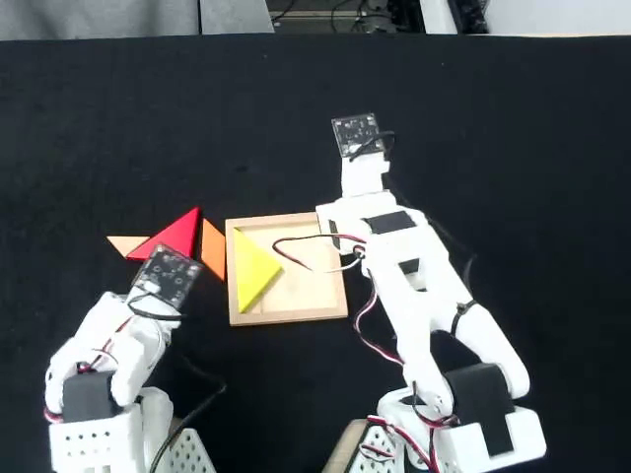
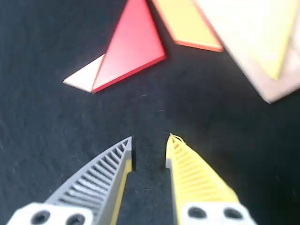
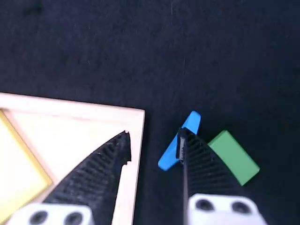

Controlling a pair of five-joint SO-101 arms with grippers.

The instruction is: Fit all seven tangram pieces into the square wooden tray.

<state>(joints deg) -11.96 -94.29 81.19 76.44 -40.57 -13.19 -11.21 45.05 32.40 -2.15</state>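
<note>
Leaning over the right side of the square wooden tray point(image 1: 286, 315) in the high view, the right arm point(image 1: 424, 296) covers that rim and the cloth beside it. Its wires point(image 1: 296, 251) loop across the bare tray floor. The right wrist view shows a blue piece point(image 3: 190, 123) just outside a tray corner, partly behind one black finger, so its shape cannot be named. A green piece point(image 3: 234, 157) lies just beside it; whether the two touch is unclear. The right gripper point(image 3: 153, 136) stands part open and holds nothing, one finger over the tray's rim, the other over the blue piece. Contact with that piece cannot be judged.

A yellow triangle point(image 1: 251, 268) lies inside the tray along its left wall. Left of the tray on the black table point(image 1: 513, 118) sits an orange piece point(image 1: 212, 249) just beside the rim, then a red triangle point(image 1: 173, 235). A pale piece point(image 1: 120, 242) meets the red triangle's edge, abutting or tucked under it. The left arm point(image 1: 118, 345) overlaps the near corners of the red and orange pieces in the high view, and the left wrist view cuts off the orange piece and the tray at its border.

The left gripper point(image 2: 149, 140) hovers over bare cloth near the red triangle. Its grey and yellow fingers are a narrow gap apart, and it is empty. Black cloth stretches wide beyond the tray's far rim and out to both sides.
</note>
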